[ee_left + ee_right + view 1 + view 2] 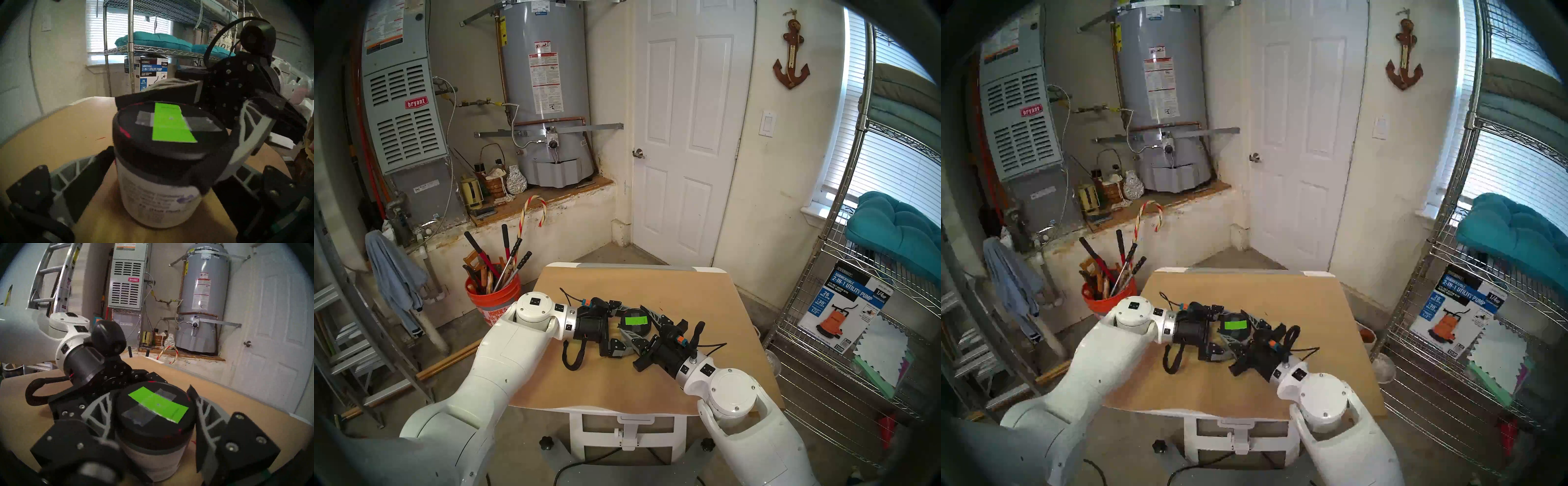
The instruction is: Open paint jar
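Reaching in level from both sides: right gripper [153,426] jaws clamped on paint jar [159,195] lid [635,320]; left gripper [158,178] jaws spread wide, flanking jar body, jar standing mid-bench [687,298].

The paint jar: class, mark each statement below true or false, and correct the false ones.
1. The lid bears a bright green rectangle. True.
2. The paint jar lies on its side. False: it stands upright on the table.
3. The right gripper is closed around the lid. True.
4. The lid has been set down on the table beside the jar. False: it sits on top of the jar.
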Motion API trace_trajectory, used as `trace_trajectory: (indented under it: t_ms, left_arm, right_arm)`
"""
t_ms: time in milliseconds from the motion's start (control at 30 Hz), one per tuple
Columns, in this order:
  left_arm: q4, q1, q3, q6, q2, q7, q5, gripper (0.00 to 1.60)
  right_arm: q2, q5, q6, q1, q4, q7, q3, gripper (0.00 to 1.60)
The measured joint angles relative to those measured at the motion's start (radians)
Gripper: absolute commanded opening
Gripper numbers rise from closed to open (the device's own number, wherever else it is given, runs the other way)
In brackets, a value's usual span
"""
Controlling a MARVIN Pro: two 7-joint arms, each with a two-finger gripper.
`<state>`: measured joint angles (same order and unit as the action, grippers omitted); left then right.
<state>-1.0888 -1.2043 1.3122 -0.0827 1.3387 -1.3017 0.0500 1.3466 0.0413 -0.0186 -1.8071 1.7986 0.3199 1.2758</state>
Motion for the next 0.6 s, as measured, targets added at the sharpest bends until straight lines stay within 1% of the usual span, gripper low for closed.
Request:
trace_trajectory:
  t_ms: [100, 333, 367, 600]
  left_arm:
    - [-0.035, -0.017, -0.002, 0.017, 0.000, 0.026, -0.020, 1.60]
    - [-0.124, -0.062, 0.000, 0.088, 0.003, 0.097, -0.066, 1.60]
    - [-0.142, -0.077, 0.005, 0.101, 0.006, 0.122, -0.074, 1.60]
    - [-0.173, -0.121, 0.026, 0.110, 0.025, 0.190, -0.078, 1.60]
  right_arm:
    - [0.007, 0.005, 0.001, -0.008, 0.004, -0.015, 0.001, 0.00]
    - [0.034, 0.029, 0.000, -0.020, 0.005, -0.072, 0.001, 0.00]
    - [0.041, 0.035, 0.001, -0.020, 0.004, -0.084, 0.000, 0.00]
    - [0.063, 0.053, 0.009, -0.019, -0.001, -0.127, -0.001, 0.00]
